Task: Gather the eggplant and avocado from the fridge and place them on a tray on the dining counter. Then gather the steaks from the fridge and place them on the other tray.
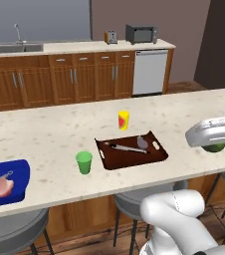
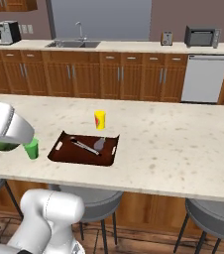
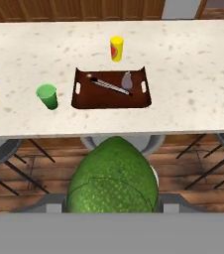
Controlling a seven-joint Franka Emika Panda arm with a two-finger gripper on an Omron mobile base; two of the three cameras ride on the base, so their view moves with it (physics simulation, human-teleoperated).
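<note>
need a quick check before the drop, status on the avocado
Fingers shut on avocado, short of dining counter. Brown tray ahead holds eggplant. Green cup beside it, path open.

A green cup and a yellow can stand apart, toaster far behind.

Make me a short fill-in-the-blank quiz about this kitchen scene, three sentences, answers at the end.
1. The gripper holds the ____.
2. The pale pink steak lies in the ____ tray.
3. Between that tray and the brown tray stands a ____ cup.
Answers: avocado; blue; green
</note>
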